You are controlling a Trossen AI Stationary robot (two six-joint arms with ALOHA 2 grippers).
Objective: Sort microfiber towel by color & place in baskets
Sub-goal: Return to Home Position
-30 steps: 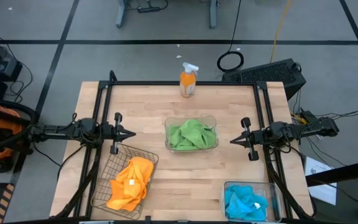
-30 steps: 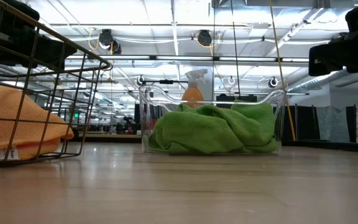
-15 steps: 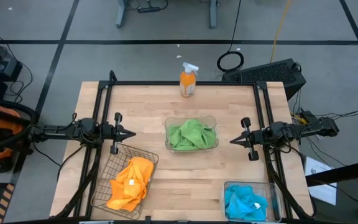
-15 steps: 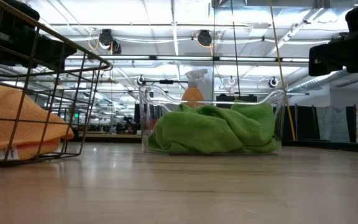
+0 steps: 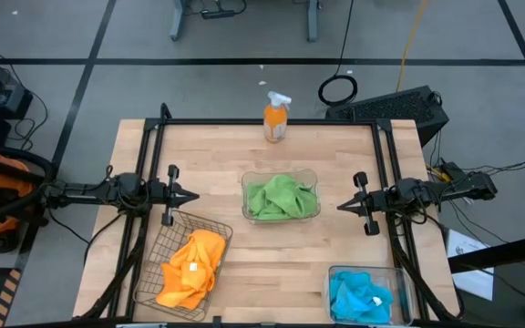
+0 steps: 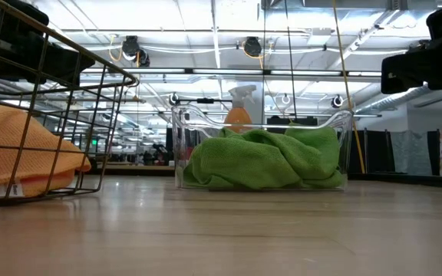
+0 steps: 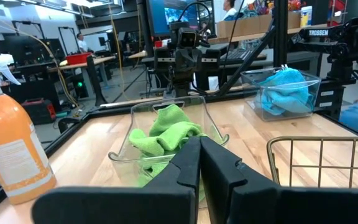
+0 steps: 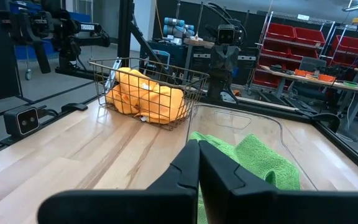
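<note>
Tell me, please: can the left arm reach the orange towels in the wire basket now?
Probably yes. The left gripper, shut, hangs close by the wire basket; the orange towels lie uncovered in its open top, and nothing stands between them.

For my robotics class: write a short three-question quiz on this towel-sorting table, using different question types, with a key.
1. True or false: the orange-yellow towels lie in the wire mesh basket.
2. Multiple choice: which towels fill the clear bin between the left gripper and the right gripper? A blue; B green; C orange-yellow.
3. Fill in: the blue towels lie in a second clear bin on the ___ arm's side of the table.
Key: 1 true; 2 B, the green towels; 3 right.
</note>
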